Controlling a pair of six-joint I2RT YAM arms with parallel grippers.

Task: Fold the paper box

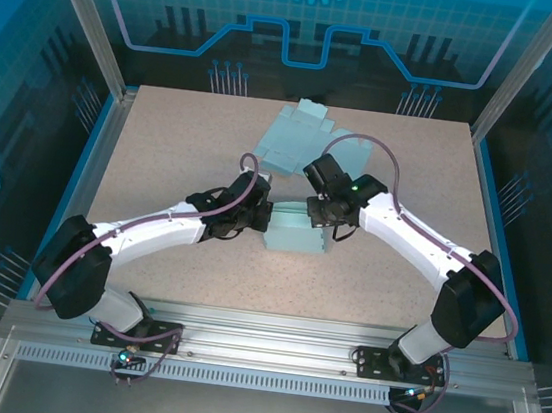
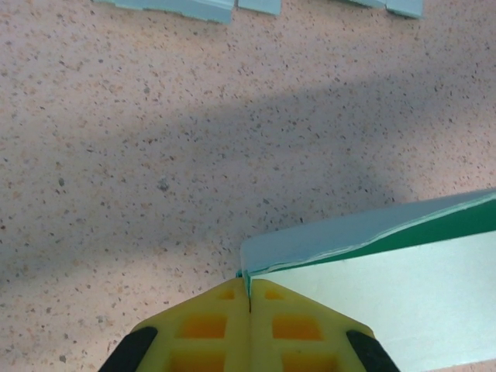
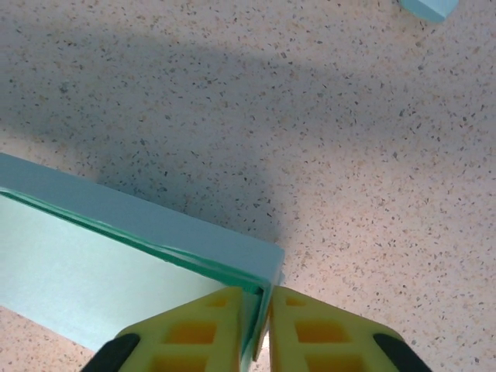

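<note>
A pale teal paper box (image 1: 294, 235), partly folded with its walls standing, sits mid-table between both arms. My left gripper (image 1: 266, 216) is shut on the box's left end. In the left wrist view its yellow fingers (image 2: 225, 310) pinch the thin end wall of the box (image 2: 372, 267), with the left gripper (image 2: 249, 296) right at that corner. My right gripper (image 1: 312, 211) is at the box's right end. In the right wrist view the right gripper (image 3: 258, 301) straddles the end wall of the box (image 3: 108, 256) with its jaws slightly apart, and a sliver of table shows beside the wall.
A second flat, unfolded teal paper sheet (image 1: 299, 141) lies at the back of the speckled table (image 1: 182, 155); its edges show in the wrist views as the sheet (image 2: 178, 6) and the sheet's corner (image 3: 426, 8). Blue walls and metal posts surround the table.
</note>
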